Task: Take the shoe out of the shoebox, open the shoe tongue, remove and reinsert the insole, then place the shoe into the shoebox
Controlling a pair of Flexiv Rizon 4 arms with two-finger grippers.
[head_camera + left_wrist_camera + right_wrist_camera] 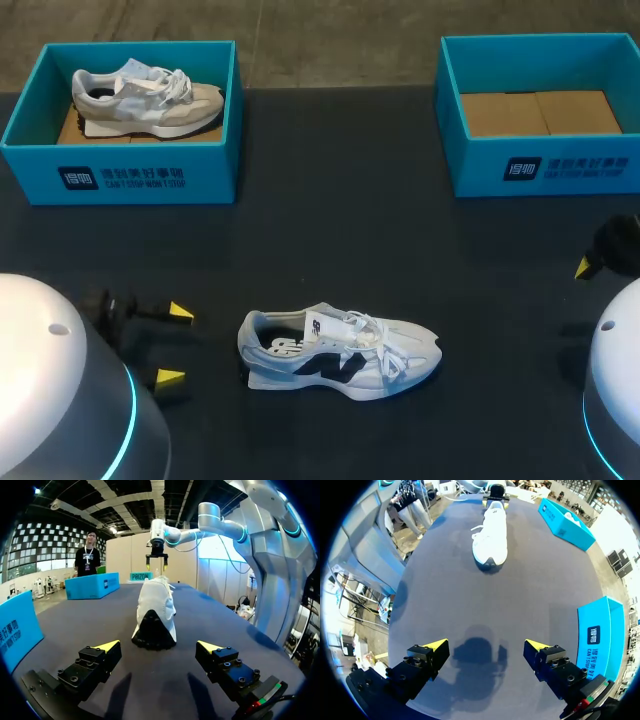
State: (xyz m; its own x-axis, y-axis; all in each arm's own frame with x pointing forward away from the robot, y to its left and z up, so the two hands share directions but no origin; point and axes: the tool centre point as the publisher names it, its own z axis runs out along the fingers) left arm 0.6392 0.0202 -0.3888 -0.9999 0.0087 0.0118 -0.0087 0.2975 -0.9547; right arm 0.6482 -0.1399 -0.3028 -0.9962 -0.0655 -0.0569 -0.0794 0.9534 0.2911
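shoe: on worktop, just ahead of left end effector, heel toward it
long axis: along left's reach, toe toward right end effector
nearer: left; right well apart
fingers: both spread, empty

Head view: above and behind me, looking down on the whole table.
Left wrist: low, near the table, facing level past my left claw; shoe heel near ahead.
Right wrist: higher, tilted down past my right claw; shoe toe well ahead.
Shared: the shoe, in all three.
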